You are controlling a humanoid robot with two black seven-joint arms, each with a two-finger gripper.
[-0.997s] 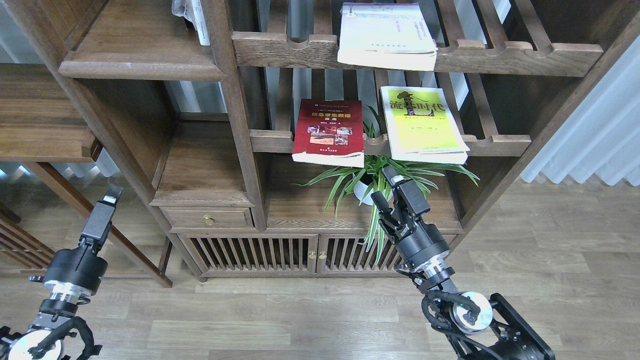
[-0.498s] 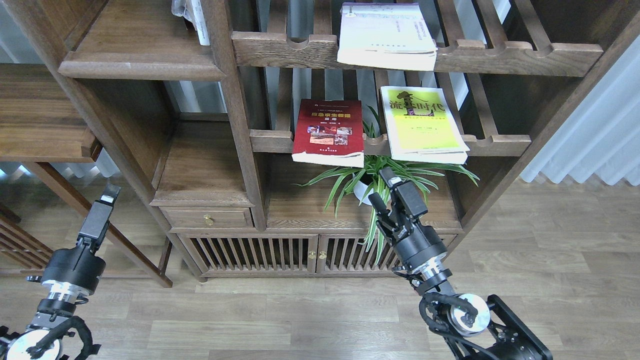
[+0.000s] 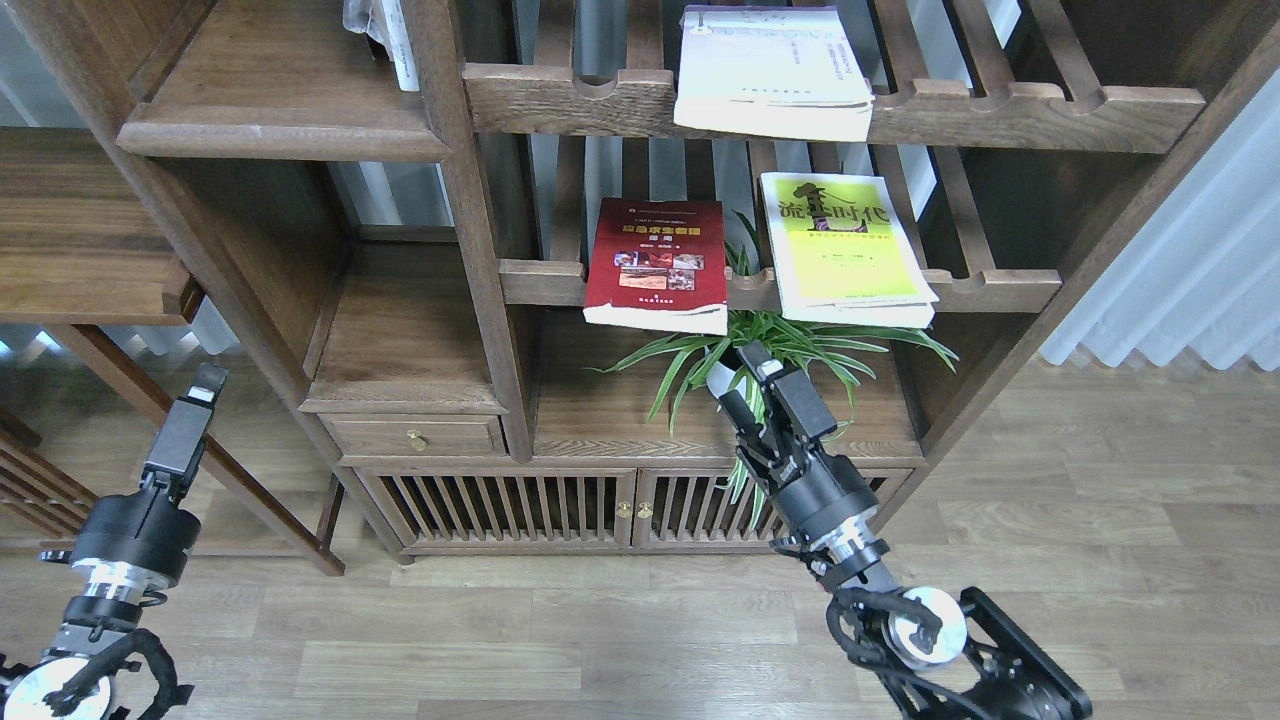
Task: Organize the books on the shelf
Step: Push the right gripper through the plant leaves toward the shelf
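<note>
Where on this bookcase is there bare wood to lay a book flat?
Free: the solid dark-brown plank shelf upper left, and the small ledge above the brass-knobbed drawer. Crowded: the bottom board, taken by the green spider plant, with the right end effector in front of it.

Two black arms (image 3: 900, 640), silver metal rings at wrists, white round joint caps, looped black cables, boxy black end effectors (image 3: 765, 385) tipped pale

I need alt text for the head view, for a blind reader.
Three books lie flat on slatted racks: a red book and yellow book below a white book. The right gripper reaches toward a plant; the left gripper hangs low.
</note>
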